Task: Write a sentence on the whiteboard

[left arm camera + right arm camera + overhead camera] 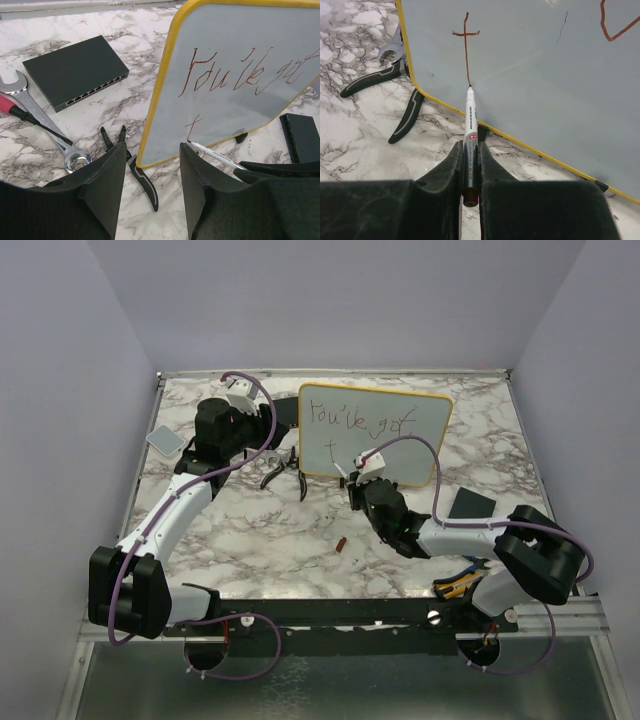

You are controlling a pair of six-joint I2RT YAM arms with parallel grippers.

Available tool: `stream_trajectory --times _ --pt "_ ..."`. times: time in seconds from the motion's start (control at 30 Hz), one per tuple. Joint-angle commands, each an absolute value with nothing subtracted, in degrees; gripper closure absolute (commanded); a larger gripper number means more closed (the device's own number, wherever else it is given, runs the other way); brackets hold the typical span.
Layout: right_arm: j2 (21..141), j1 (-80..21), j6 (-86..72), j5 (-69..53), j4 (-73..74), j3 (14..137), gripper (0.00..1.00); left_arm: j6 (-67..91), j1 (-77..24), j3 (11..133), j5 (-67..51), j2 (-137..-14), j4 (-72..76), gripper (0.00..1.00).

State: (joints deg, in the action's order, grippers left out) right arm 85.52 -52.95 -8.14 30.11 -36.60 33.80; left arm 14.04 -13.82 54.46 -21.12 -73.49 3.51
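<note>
The whiteboard [225, 120] had a smooth, faintly glossy white face in a thin yellow frame that looked like plastic. The table [135, 45] under it was a smooth, marble-patterned top with a soft sheen. The marker [470, 120] had a smooth white plastic barrel. The pliers [375, 80] showed a black head and black, rubbery-looking handles. The wrench [27, 102] was bright polished metal, and the box [75, 65] was matt black. Both the left gripper [152, 150] and the right gripper [470, 147] had fingers of matt black plastic, slightly grainy.
</note>
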Motion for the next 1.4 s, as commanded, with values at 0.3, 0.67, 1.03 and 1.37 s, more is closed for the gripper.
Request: stream_trajectory --times 0.3,0.67,1.03,1.37 --pt "78.89 -53.76 -5.69 30.91 -35.12 33.1 1.0 14.09 -13.4 53.6 -20.63 -72.16 4.04 0.52" --pt "75.65 -53.96 -2.16 35.22 -37.35 34.78 1.0 14.06 -13.34 53.53 -20.64 -72.25 4.02 0.52" --pt "77.63 -53.94 -0.61 37.53 -41.6 35.95 0.99 14.09 -13.37 53.44 -20.56 -72.33 4.04 0.52" --pt "79.87 -53.93 1.16 38.81 -41.96 36.38 0.99 14.07 -13.36 53.52 -20.57 -72.42 4.04 0.52"
